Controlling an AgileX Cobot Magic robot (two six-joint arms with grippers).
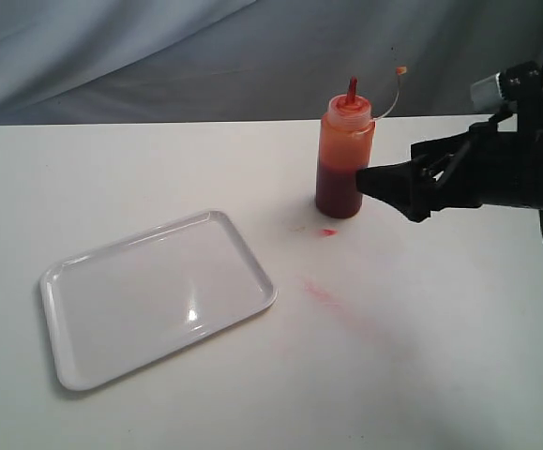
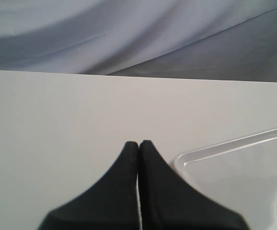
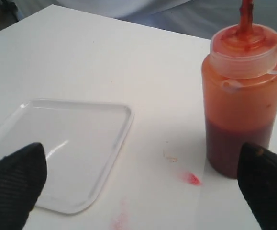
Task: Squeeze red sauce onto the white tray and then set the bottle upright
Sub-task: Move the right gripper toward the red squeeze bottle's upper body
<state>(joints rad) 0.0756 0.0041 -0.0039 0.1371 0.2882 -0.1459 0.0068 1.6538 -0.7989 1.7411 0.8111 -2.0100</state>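
Nearest the lens in the exterior view, bare white table point(image 1: 112, 169), largest thing in sight and floor for all else; on its near left part, white tray point(image 1: 158, 298), flat and open side up, presumably to catch squeezed sauce; no red drops made out on it from any view, only a glint of light, so the squeezing step is hard to confirm from here.

Next in size, right gripper point(image 1: 384, 195), level with the table, jaws spread to the full and empty, fingertips just beside the lower half of the bottle point(image 1: 343, 141); contact or a slight gap impossible to tell; width probably chosen to clear the round body, whether for a grasp or for backing off without a knock.

Left gripper point(image 2: 138, 143) pinched tight on nothing, held well above the table, seemingly parked clear of the other arm's work.

Bottle upright on its base toward the far right, well apart from the tray; red sauce point(image 1: 337, 195) pooled dark in the bottom part, as expected of an upright stand; faint pink smear point(image 1: 323, 292) on the table between tray and bottle; nozzle point(image 1: 352, 89) pointing up, uncapped; cap point(image 1: 400, 69) out to one side on a thin tether; small red blot point(image 1: 328, 232) near the bottle's foot, off the tray.
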